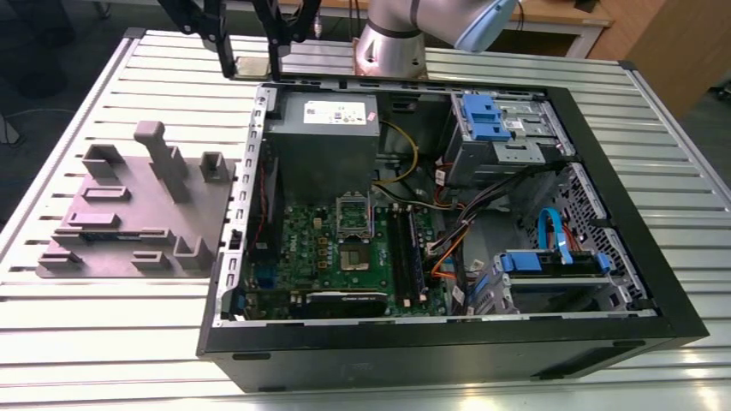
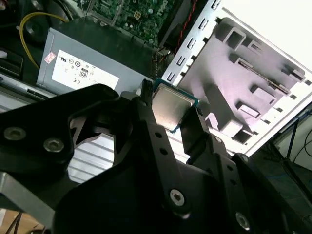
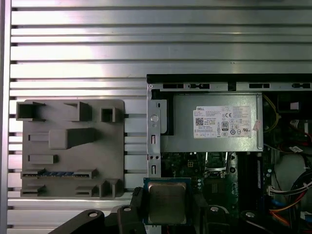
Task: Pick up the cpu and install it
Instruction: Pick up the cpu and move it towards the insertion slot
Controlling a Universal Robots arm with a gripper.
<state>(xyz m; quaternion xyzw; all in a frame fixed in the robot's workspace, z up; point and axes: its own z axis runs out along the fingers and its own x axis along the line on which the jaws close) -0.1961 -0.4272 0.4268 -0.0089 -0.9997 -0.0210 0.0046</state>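
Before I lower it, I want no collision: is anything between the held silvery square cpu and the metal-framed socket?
Nothing visible covers the metal-framed square socket; the black computer case lies open. The black gripper holds the silvery square cpu, and in the exterior view the grey power-supply box lies between them sideways.

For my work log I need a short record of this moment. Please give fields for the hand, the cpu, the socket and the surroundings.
hand: shut on the cpu, holding it by two opposite edges
cpu: flat, silvery top visible in both wrist views
hand location: raised over the table just outside the computer case, near the power supply
socket: on the motherboard, dark centre, cpu not yet installed
surroundings: grey fixture plate on table, on the exterior view's left of the case
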